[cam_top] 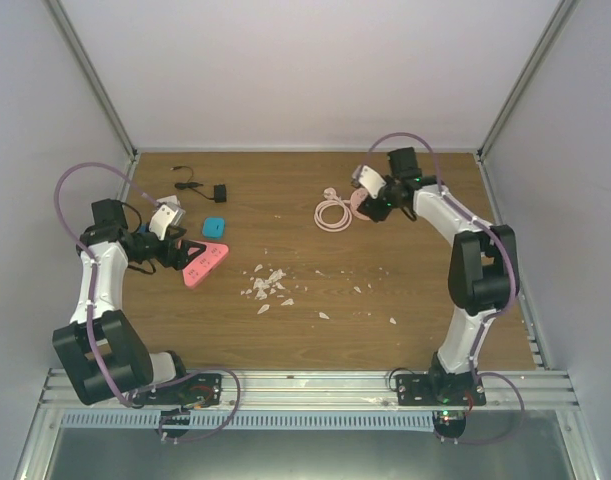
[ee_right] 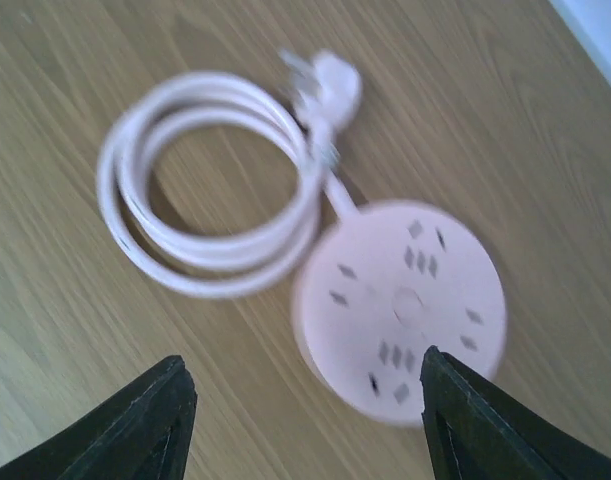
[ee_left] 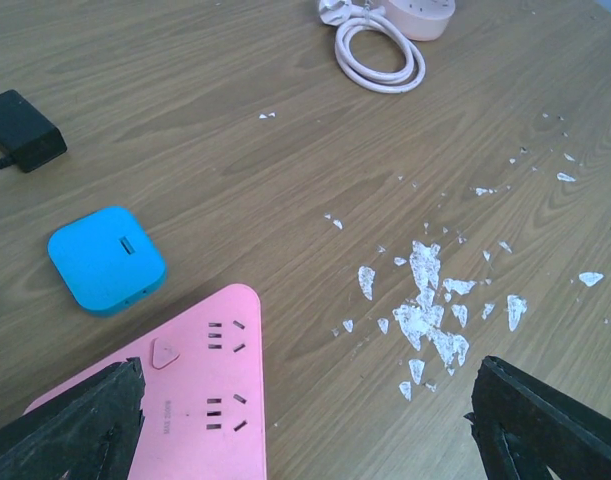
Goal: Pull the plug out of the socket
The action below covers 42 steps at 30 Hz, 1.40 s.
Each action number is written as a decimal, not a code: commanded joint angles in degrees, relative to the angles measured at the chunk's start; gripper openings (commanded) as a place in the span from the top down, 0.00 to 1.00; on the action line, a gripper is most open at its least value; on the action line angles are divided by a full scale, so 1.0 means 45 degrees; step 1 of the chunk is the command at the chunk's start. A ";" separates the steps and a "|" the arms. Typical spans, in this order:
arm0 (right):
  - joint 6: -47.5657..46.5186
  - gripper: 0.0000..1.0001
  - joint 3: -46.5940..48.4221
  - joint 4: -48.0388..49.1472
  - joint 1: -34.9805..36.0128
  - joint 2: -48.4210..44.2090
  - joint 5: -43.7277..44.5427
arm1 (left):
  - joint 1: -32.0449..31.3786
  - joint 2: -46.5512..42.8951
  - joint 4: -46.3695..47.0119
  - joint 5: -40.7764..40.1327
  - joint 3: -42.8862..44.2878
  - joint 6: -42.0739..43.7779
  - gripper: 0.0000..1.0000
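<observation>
Hovering | left claw [ee_left: 307, 398] released, spread wide low over the socket [cam_top: 207, 262], probably to brace it | socket at 9 o'clock on table [cam_top: 385, 300], visible outlets bare | blue block [cam_top: 214, 226] at its 12 o'clock | right claw [ee_right: 305, 372] closing over round strip [ee_right: 400, 305], 1 o'clock.

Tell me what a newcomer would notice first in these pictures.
A salmon-pink triangular power strip lies at the left by the open left gripper, a blue square box beside it. Scattered white flakes litter the middle, and a round pink outlet disc with its coiled cord lies toward the back right.
</observation>
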 commanded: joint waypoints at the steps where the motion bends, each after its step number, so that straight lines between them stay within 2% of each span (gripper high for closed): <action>1: 0.0873 0.39 0.0847 0.0328 0.1238 0.0517 0.0317 | -0.0102 -0.0470 0.0336 0.0459 -0.0150 -0.0103 0.10; 10: 0.1575 0.48 0.2970 0.0384 0.2441 0.3051 0.0711 | -0.0085 -0.0608 0.0424 0.0649 -0.0213 -0.0249 0.10; 19: 0.1629 0.51 0.3547 0.0293 0.2495 0.4507 0.0913 | -0.0096 -0.0685 0.0529 0.0626 -0.0258 -0.0290 0.10; 27: 0.1532 0.51 0.2734 -0.0102 0.1481 0.4480 0.0860 | -0.0104 -0.0628 0.0568 0.0654 -0.0100 -0.0376 0.10; 42: -0.0051 0.51 -0.1750 -0.0068 -0.1941 0.1897 0.0153 | -0.0293 -0.0503 0.0879 0.0620 0.0458 -0.0756 0.10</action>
